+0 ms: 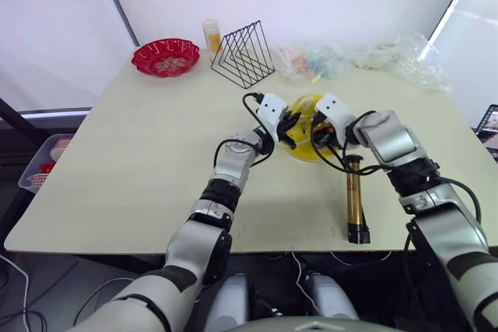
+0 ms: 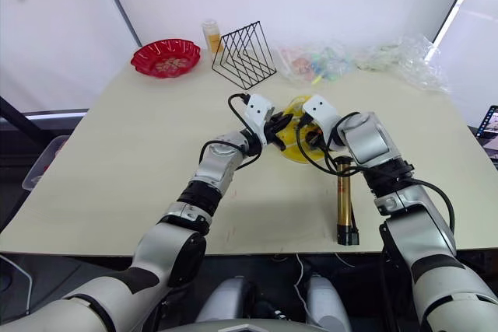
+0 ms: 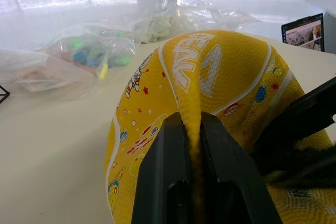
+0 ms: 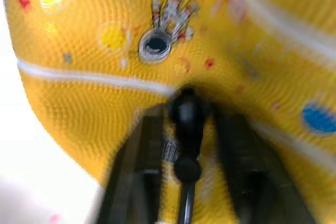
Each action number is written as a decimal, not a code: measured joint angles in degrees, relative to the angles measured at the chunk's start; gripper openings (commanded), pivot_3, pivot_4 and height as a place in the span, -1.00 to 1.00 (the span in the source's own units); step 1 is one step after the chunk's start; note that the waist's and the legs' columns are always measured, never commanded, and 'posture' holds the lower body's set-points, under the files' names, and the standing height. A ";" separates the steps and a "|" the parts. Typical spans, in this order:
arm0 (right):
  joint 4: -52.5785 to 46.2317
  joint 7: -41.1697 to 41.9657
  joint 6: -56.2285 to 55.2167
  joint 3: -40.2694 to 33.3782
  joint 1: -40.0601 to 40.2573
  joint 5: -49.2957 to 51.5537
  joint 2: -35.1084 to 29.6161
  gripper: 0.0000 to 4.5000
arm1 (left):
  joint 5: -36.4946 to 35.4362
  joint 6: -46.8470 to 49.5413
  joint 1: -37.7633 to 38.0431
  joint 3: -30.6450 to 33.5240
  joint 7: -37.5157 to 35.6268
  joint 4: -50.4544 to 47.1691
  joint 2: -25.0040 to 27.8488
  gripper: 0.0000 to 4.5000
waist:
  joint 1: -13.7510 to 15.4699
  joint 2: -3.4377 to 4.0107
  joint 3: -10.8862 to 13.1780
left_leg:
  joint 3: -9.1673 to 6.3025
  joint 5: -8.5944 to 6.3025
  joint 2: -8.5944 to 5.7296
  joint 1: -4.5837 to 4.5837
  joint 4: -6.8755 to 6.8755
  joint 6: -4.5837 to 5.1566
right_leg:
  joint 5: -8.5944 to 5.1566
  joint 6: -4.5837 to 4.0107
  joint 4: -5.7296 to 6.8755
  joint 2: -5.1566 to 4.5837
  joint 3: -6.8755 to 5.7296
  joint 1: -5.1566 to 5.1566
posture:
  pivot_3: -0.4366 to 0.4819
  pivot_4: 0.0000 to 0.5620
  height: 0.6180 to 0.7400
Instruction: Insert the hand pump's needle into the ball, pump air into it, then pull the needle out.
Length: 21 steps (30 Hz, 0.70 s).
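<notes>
A limp yellow ball (image 1: 306, 139) with cartoon prints lies in the middle of the table. My left gripper (image 3: 193, 124) is shut on a raised fold of its skin. From the other side my right gripper (image 4: 186, 116) has opened around the black fitting of the needle (image 4: 186, 111), its tip already in the ball's round valve (image 4: 155, 45). The pin itself is out of sight inside. The hand pump (image 1: 355, 196), a gold cylinder, lies flat on the table near the right front edge. Its thin black hose (image 1: 331, 162) curls up to my right gripper (image 1: 320, 126).
At the back of the table (image 1: 140, 169) stand a red bowl (image 1: 165, 57), a black wire rack (image 1: 243, 54) and a small orange bottle (image 1: 212, 35). Clear plastic bags (image 1: 366, 58) lie back right. A basket (image 1: 43, 162) sits on the floor left.
</notes>
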 measured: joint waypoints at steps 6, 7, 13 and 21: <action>-7.46 -0.62 4.93 -3.45 2.12 3.40 -0.86 0.99 | -0.01 -0.82 -1.00 0.00 -0.53 0.97 -0.03 -1.00 | 0.49 0.20 0.14 | 0.01 0.00 -0.06 -0.60 0.00 0.00 | 0.01 -0.01 -0.03 -0.04 -0.15 -0.45 | -0.05 -0.47 1.00; -9.66 -1.05 5.74 -5.45 2.97 4.55 -0.93 0.99 | -0.01 -1.11 -1.25 0.00 -0.73 1.37 0.06 -1.00 | 0.61 0.24 0.21 | 0.01 0.00 -0.07 -0.65 0.00 0.00 | 0.01 0.00 -0.04 -0.06 -0.19 -0.47 | -0.05 -0.47 1.00; -20.05 -2.19 9.16 -13.34 4.29 9.11 -2.63 0.99 | 0.04 -2.24 -2.99 0.01 -1.45 4.08 0.45 -1.00 | 0.66 0.33 0.29 | 0.03 0.00 -0.08 -0.70 -0.01 0.01 | 0.00 0.00 -0.05 -0.06 -0.27 -0.50 | -0.05 -0.47 1.00; -37.03 -4.75 10.81 -28.48 18.05 16.83 -1.54 0.99 | 0.86 -4.79 -8.01 -0.26 -4.63 11.74 1.90 -1.00 | 1.21 0.30 0.33 | 0.04 0.00 -0.07 -0.75 -0.04 0.01 | -0.02 0.02 -0.12 -0.06 -0.32 -0.49 | -0.05 -0.47 1.00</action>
